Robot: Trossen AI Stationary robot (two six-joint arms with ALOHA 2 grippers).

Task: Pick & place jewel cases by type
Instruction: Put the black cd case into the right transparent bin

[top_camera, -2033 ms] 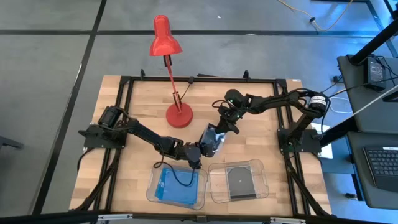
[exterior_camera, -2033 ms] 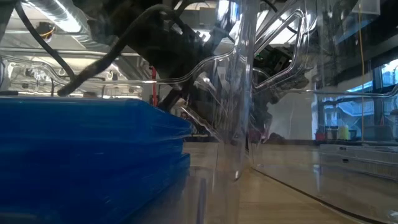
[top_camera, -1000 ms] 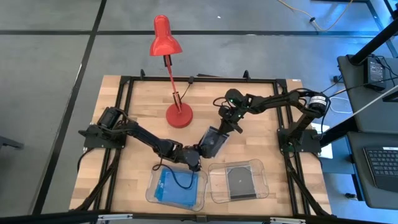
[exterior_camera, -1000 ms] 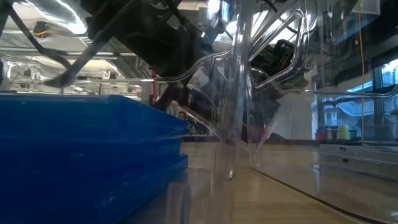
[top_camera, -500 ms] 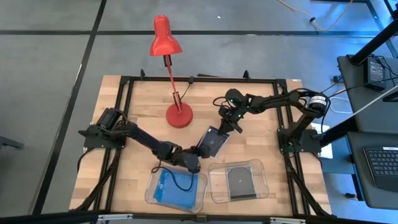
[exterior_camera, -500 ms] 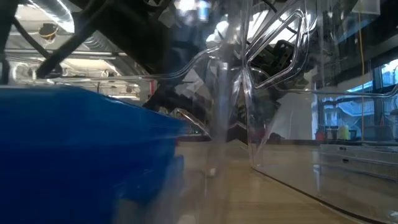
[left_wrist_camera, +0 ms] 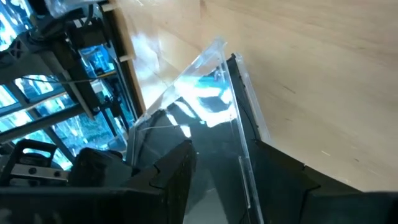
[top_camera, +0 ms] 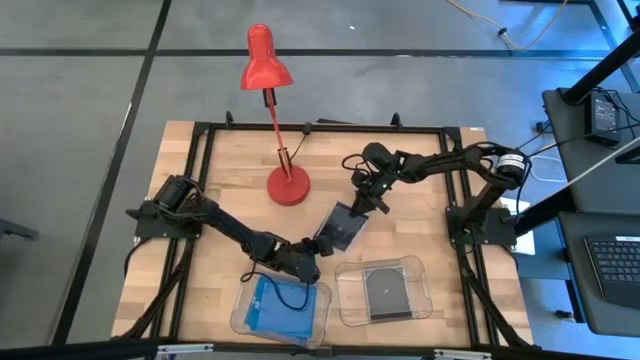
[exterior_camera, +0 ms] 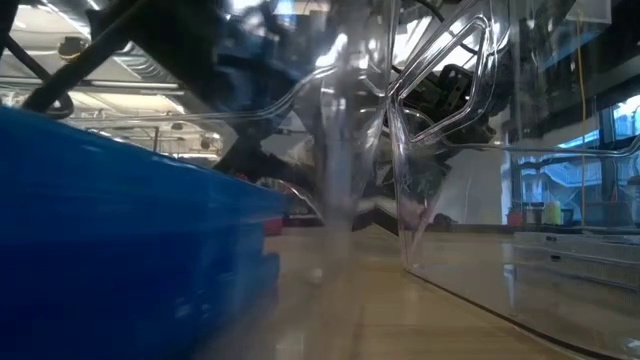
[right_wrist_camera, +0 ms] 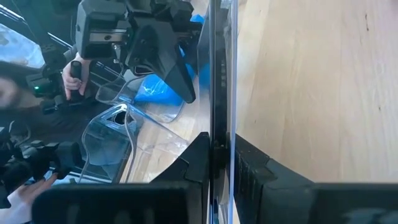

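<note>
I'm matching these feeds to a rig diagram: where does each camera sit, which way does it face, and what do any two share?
High view: overhead, facing down at a slant; both arms, left gripper, right gripper, red lamp.
Low view: at tabletop height, facing level through the clear trays; arms only as dark blurs.
Left wrist view: on the left arm, facing past its fingers.
Right wrist view: on the right arm, fingers shut on the jewel case.
Shared: both wrist views and the high view show that jewel case.

Right end effector [top_camera: 362, 208] grips dark jewel case [top_camera: 341, 228]; left end effector [top_camera: 312, 262] nearby
</note>
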